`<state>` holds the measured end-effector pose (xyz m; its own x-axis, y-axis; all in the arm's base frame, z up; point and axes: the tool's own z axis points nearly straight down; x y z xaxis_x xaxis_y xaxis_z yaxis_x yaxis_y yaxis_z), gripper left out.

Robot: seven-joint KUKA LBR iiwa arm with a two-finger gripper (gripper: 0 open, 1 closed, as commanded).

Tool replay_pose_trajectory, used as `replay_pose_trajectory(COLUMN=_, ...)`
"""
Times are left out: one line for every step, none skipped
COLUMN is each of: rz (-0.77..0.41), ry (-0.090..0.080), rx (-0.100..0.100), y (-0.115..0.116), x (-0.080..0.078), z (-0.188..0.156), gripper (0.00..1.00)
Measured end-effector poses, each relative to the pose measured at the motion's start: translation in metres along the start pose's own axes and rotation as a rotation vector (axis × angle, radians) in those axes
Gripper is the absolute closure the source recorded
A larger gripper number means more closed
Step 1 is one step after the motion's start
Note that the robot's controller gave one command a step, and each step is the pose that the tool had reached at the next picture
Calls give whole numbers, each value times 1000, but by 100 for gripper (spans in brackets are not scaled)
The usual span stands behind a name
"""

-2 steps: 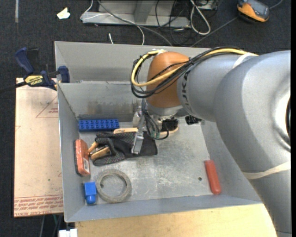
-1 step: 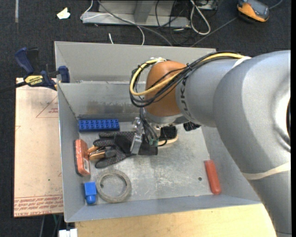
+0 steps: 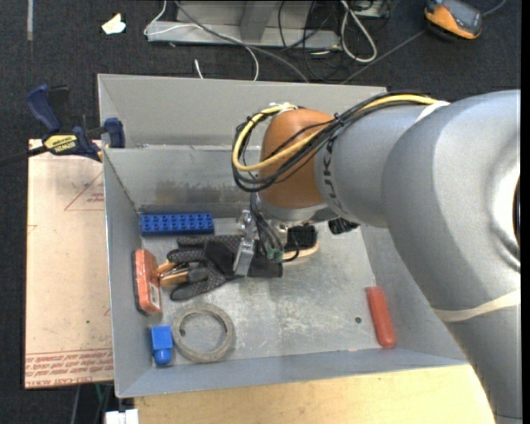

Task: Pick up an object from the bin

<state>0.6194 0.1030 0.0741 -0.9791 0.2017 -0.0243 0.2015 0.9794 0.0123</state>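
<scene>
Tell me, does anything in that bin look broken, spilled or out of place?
Nothing stands out. The blue brick, tape ring and red stick lie loose and apart; the gripper sits beside a black mesh thing.

Toward the back you have a blue studded brick [image 3: 175, 223] lying flat, its long side running across the view. Below it on the left, an orange-red bar [image 3: 147, 281] lies lengthwise, top to bottom. Nearer the front, a greyish ring of tape [image 3: 199, 354] lies flat, and a small blue block [image 3: 161, 344] sits just beside it on its left. Well apart on the right you see a red cylinder [image 3: 381, 316] lying on its side. On the dark floor [image 3: 50, 50] beyond, you can make out loose cables [image 3: 290, 33], a white scrap [image 3: 113, 24] and an orange-and-black device [image 3: 451, 18].
</scene>
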Motion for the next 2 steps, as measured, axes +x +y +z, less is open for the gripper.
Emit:
replay_pose_trajectory(rz=-35, ry=1, rx=2, y=2, x=-3, z=0, gripper=100)
replay_pose_trajectory(rz=-29, ry=7, rx=3, y=2, x=-3, z=-59, gripper=100)
